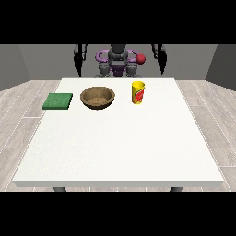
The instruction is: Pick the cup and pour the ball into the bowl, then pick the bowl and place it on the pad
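A yellow cup [138,92] with a red and green mark stands upright on the white table [120,143], right of centre near the far edge. Its inside is hidden, and a red ball shows in the air above it. A brown wooden bowl [97,97] sits to the cup's left. A flat green pad [58,101] lies further left, near the table's left edge. The hand at the view's left [79,61] hangs behind the far edge, well away from the bowl. The hand at the view's right [162,59] hangs behind the far edge too, apart from the cup. Both hands hold nothing.
The robot's torso [118,62] stands behind the table's far edge, with the red ball [141,58] beside it. Grey plank floor surrounds the table. The table's near half is bare white surface.
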`<action>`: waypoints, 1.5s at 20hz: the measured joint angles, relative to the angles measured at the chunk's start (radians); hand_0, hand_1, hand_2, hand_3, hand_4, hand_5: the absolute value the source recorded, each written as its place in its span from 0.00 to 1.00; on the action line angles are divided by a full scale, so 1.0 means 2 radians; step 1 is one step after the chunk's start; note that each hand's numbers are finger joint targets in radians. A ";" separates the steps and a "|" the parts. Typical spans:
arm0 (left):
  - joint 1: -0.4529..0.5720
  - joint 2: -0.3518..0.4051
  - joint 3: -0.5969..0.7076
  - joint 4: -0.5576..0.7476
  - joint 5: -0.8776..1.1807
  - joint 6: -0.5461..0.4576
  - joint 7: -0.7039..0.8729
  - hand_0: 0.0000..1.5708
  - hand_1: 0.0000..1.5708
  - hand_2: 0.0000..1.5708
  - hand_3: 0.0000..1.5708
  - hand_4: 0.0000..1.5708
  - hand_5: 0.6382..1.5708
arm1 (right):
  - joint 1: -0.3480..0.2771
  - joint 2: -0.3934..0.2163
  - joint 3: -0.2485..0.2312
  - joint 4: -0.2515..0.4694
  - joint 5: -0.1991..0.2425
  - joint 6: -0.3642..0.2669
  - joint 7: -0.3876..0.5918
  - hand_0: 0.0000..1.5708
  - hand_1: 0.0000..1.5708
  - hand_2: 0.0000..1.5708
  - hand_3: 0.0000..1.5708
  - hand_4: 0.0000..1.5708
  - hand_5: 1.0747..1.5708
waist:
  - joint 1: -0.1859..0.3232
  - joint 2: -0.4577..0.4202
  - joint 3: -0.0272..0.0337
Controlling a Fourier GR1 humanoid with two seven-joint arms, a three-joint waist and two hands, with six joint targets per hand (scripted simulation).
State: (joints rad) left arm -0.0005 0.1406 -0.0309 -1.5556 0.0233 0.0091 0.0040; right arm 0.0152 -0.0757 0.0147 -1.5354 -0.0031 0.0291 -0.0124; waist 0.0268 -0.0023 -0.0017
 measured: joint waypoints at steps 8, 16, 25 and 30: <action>-0.030 0.004 0.022 -0.046 0.031 0.005 0.048 0.00 0.00 0.00 0.00 0.00 0.99 | -0.008 -0.037 -0.035 -0.043 -0.037 0.025 0.038 0.00 0.00 0.00 0.00 0.00 1.00 | -0.018 -0.096 0.0005; -0.061 0.013 0.081 -0.059 0.081 -0.004 0.046 0.00 0.00 0.00 0.00 0.00 0.97 | -0.005 -0.081 -0.106 -0.073 -0.119 0.087 0.045 0.00 0.00 0.00 0.00 0.00 1.00 | -0.037 -0.056 0.0008; -0.099 0.010 0.104 0.018 0.073 -0.020 -0.066 0.00 0.00 0.00 0.00 0.00 0.95 | -0.029 -0.073 -0.117 -0.048 -0.116 0.106 -0.018 0.00 0.00 0.00 0.00 0.00 1.00 | -0.046 0.025 0.0008; -0.104 -0.018 0.090 0.082 0.043 -0.008 -0.152 0.00 0.00 0.00 0.00 0.00 0.94 | -0.044 -0.068 -0.113 -0.028 -0.100 0.105 -0.043 0.00 0.00 0.00 0.00 0.00 1.00 | -0.049 0.051 0.0008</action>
State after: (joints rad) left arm -0.2077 0.1039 0.1495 -1.3925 0.1090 -0.0065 -0.2993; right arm -0.0733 -0.2114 -0.2120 -1.5923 -0.2036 0.2389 -0.0987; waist -0.0709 0.0993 -0.0002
